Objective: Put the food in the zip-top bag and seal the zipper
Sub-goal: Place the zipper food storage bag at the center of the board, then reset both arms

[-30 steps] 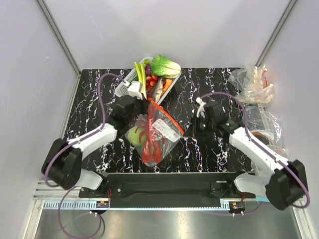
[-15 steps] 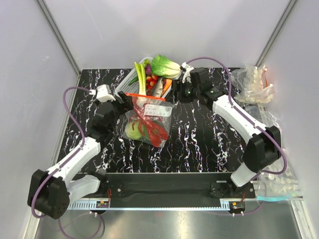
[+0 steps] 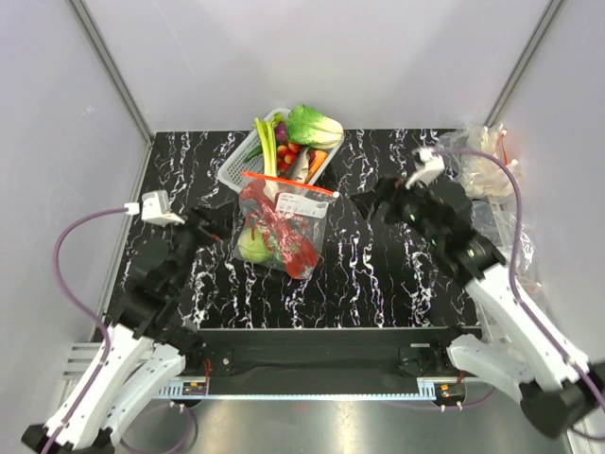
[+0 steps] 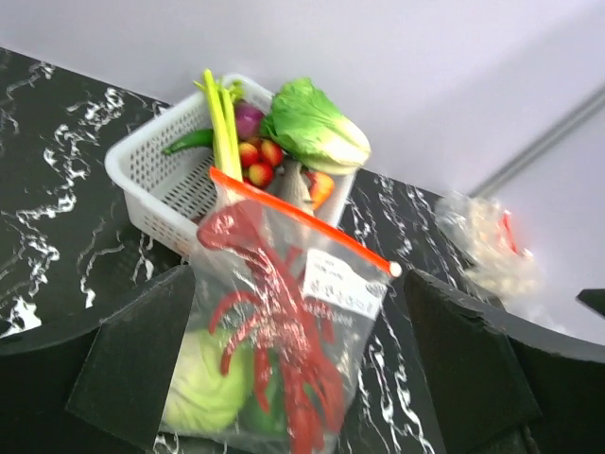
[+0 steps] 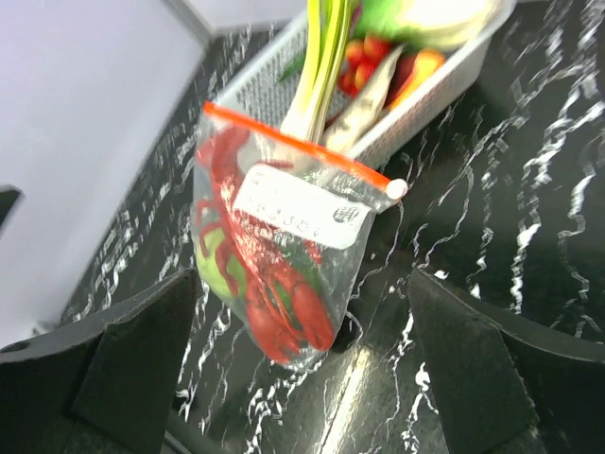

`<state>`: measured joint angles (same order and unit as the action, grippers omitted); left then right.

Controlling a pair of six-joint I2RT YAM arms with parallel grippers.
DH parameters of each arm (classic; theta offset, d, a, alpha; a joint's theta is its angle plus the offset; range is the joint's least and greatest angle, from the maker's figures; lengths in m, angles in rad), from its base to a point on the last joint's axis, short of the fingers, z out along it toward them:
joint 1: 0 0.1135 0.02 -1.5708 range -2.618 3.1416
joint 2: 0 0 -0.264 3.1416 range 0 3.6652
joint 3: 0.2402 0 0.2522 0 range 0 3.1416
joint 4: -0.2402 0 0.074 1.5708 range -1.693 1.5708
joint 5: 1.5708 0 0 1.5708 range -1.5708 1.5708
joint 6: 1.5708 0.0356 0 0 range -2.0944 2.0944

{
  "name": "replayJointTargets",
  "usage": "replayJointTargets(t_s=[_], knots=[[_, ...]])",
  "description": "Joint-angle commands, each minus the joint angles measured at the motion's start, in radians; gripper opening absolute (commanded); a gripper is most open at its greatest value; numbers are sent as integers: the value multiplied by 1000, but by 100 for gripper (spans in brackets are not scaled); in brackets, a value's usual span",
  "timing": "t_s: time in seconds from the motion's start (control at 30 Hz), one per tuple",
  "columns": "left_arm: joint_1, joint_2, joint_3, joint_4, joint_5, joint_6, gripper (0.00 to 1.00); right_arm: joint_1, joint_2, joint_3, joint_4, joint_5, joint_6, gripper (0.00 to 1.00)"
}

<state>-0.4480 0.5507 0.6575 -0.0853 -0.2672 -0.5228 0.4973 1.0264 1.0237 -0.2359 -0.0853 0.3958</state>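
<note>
The zip-top bag [image 3: 301, 216] stands on the black table [image 3: 378, 274] and leans on the white basket [image 3: 234, 168]. The red lobster [image 3: 286, 244] and the pale cabbage [image 3: 252, 248] are inside it, and the zipper [image 3: 288, 183] runs along its top edge. The left gripper [image 3: 201, 225] and the right gripper [image 3: 381, 200] are on either side of it - both with fingers spread wide, holding nothing, apart from the bag.
</note>
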Motion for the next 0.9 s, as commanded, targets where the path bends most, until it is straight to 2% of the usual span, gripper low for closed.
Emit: replayJointTargets(t_s=[0.0,0.13,0.23,0.47,0.7,0.87], knots=[[-3,-78,-13,-132,114,-28,99,3,-155,-91,37,120,25,100],[-4,-136,82,-368,143,72,99,3,-282,-152,-64,191,5,100],[-3,-178,106,-460,160,112,99,4,-353,-201,-109,240,14,100],[-4,-251,53,-490,183,205,99,3,-459,-274,-117,262,83,100],[-3,-310,22,-473,195,208,99,3,-463,-274,-149,277,101,100],[-3,-298,21,-478,212,218,99,3,-450,-264,-163,271,94,100]])
